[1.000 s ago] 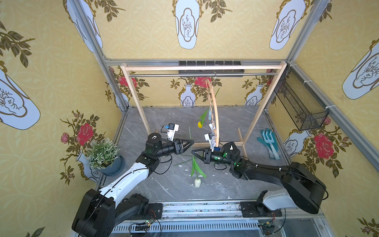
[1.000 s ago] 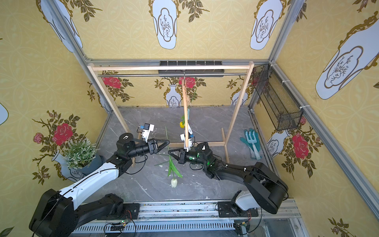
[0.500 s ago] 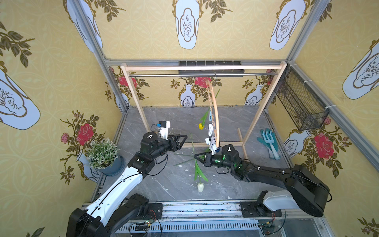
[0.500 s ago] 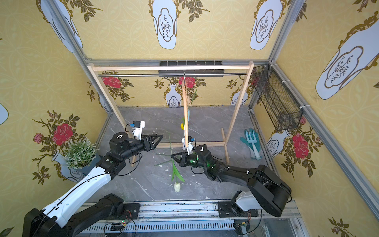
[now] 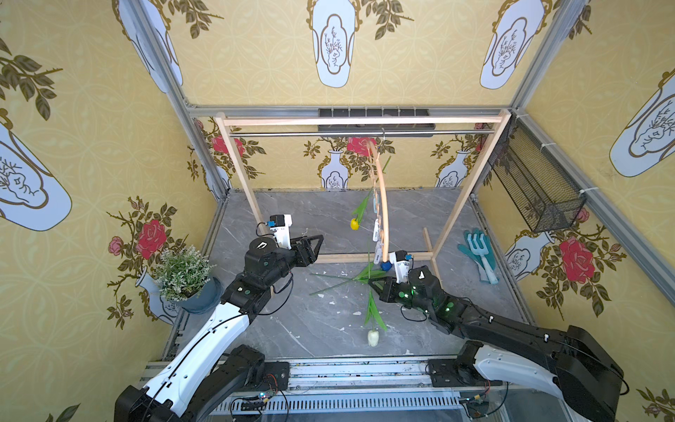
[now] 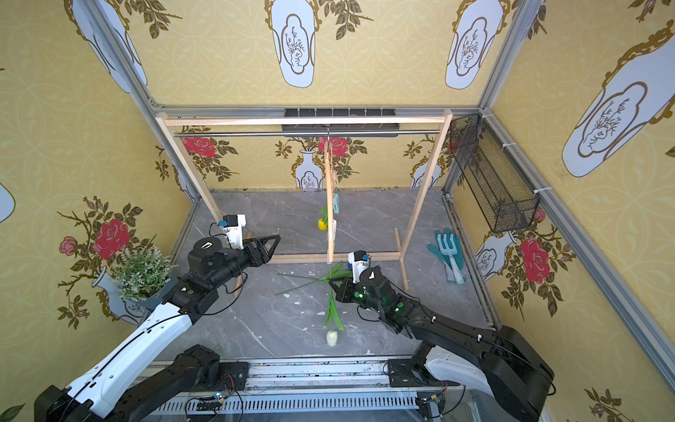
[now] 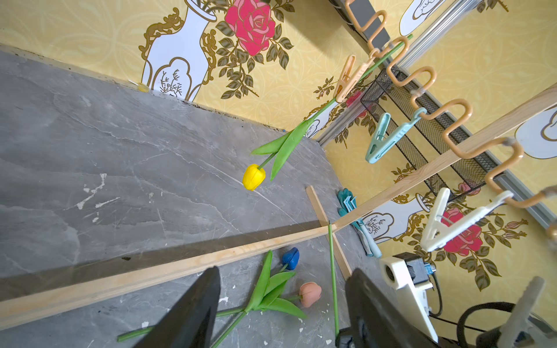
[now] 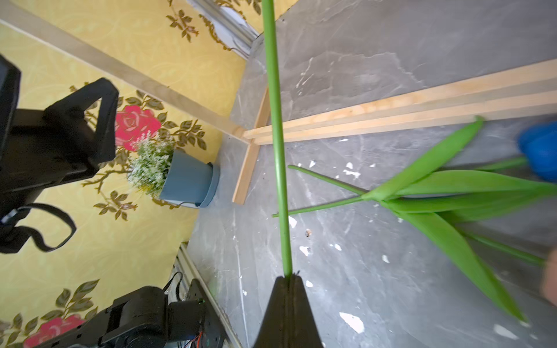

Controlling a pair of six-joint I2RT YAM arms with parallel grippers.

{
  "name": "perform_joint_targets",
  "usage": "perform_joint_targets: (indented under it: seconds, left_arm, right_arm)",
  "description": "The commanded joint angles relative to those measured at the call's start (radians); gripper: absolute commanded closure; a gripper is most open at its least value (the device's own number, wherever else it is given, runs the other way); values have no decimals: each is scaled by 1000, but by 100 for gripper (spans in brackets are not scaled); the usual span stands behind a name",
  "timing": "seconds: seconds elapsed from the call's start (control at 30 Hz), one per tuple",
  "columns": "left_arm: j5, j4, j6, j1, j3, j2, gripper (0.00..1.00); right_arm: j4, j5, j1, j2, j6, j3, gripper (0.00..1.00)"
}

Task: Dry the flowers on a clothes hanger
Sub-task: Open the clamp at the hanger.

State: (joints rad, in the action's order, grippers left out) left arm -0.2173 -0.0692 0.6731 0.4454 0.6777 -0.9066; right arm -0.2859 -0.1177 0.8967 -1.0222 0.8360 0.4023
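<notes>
Flowers [image 7: 272, 296] were in three places. The yellow tulip [image 5: 354, 223] hung head-down, clipped by a peach clothespin [image 7: 346, 78] to the wavy bar of the clothes hanger [image 5: 381, 197]. The hanger hung from the rail of the wooden rack [image 5: 241, 175] with one end turned toward the arms. The blue tulip [image 7: 291, 258] and pink tulip [image 7: 310, 294] lay crossed on the grey floor [image 5: 321, 321], just on the near side of the rack's base bar. The white tulip [image 5: 373, 338] dangled head-down from the right gripper [image 5: 372, 284], whose jaws were pinched tight on its stem. That arm stretched low from its base toward the middle, and the stem's upper part rose toward the hanger's near end. The left arm reached forward, raised, and the left gripper [image 5: 318, 241] was spread wide and empty, pointing at the hanger across bare floor. The rack's uprights stood well apart from the hanger on both sides. The potted plant [image 5: 182, 270] sat beside the left arm's forearm.
</notes>
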Motion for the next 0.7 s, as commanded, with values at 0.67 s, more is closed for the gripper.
perform_joint_targets:
  seconds: [0.67]
  left_arm:
    - [-9,-21,-39,-1,28,-27,25]
  right_arm:
    - [382,-10,-355,79,-283,320,100]
